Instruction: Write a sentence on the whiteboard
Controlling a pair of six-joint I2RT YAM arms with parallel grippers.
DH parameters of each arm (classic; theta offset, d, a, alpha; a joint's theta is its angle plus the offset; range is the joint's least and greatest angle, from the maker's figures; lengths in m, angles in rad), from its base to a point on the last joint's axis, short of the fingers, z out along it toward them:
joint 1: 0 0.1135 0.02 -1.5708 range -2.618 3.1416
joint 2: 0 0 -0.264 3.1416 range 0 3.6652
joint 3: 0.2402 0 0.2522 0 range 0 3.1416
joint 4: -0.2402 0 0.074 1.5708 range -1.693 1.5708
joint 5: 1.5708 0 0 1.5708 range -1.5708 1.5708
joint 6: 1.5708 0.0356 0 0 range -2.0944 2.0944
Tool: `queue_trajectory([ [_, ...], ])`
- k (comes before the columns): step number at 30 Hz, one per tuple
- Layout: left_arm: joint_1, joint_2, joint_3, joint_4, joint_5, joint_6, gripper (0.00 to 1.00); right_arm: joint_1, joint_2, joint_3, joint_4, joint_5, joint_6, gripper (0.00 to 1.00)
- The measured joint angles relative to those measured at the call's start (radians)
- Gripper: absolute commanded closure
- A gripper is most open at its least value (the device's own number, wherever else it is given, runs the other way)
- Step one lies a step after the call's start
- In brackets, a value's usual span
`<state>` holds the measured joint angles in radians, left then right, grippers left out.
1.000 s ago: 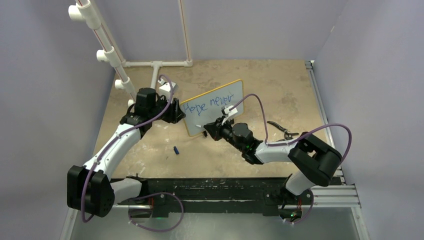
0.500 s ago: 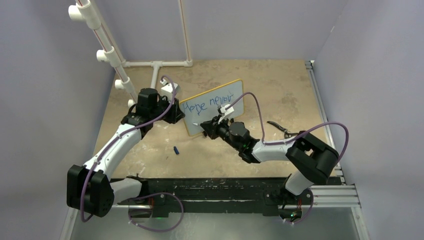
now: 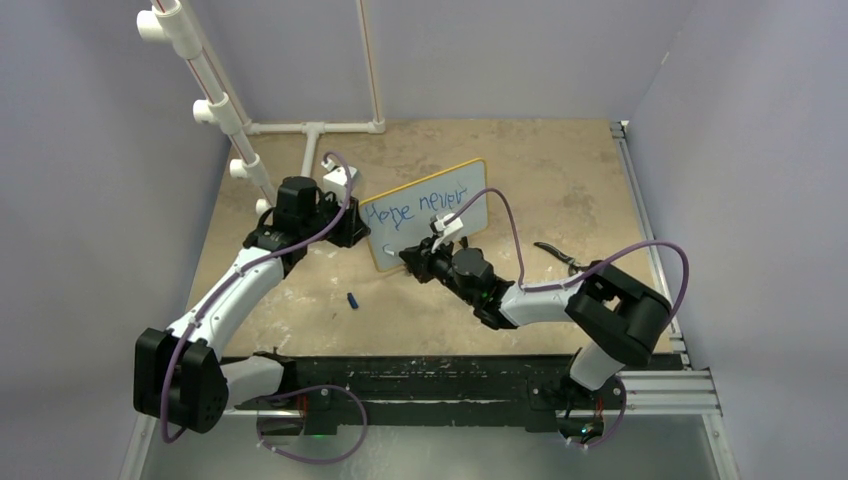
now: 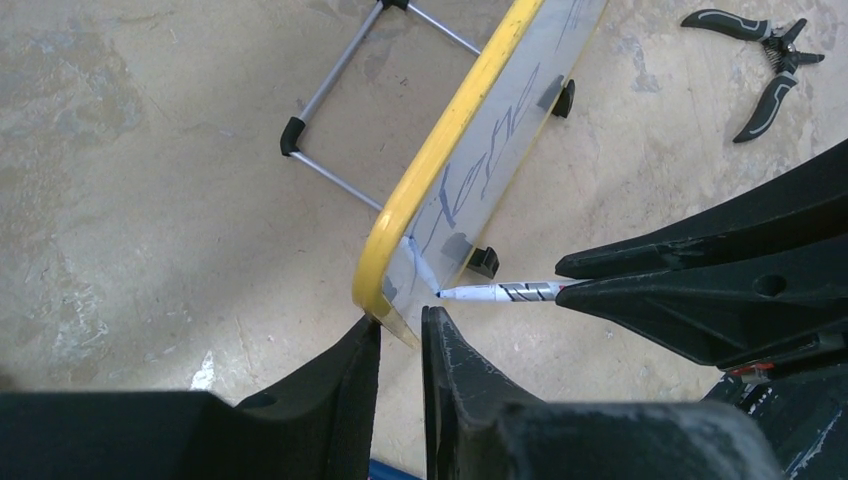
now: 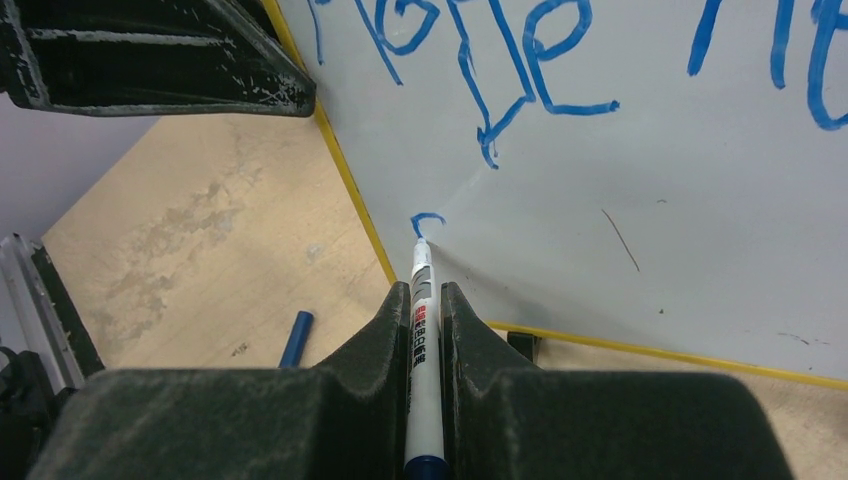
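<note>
The whiteboard is standing mid-table, with open room lying toward 12 o'clock and pliers at 3. The left gripper is pinching its yellow 9 o'clock edge. The right gripper is clamping a marker, its tip touching below 2 blue words, "Hope never", beside 1 small curl.

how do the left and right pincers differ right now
The left pincer appears clamped on the whiteboard's left edge; the right pincer is shut on a marker. The left pincer sits beside the board, off its writing face; the right pincer aims at that face, marker tip on a short blue stroke below the sentence. Both are black and nearly closed.
</note>
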<state>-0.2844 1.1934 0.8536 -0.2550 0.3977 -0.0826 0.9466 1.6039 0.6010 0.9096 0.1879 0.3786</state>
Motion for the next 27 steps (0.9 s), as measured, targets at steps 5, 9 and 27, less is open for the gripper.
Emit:
queue_trajectory([
  [5, 0.0, 0.014, 0.0, 0.0, 0.003, -0.002, 0.76, 0.005, 0.011, 0.0, -0.012, 0.022, -0.002, 1.0],
  [9, -0.001, 0.022, 0.0, 0.003, 0.009, -0.003, 0.79, 0.01, 0.011, 0.0, -0.013, 0.041, -0.002, 1.0],
  [27, -0.001, 0.04, 0.0, 0.014, 0.018, -0.003, 0.99, 0.014, -0.021, -0.002, -0.005, 0.091, -0.02, 1.0],
])
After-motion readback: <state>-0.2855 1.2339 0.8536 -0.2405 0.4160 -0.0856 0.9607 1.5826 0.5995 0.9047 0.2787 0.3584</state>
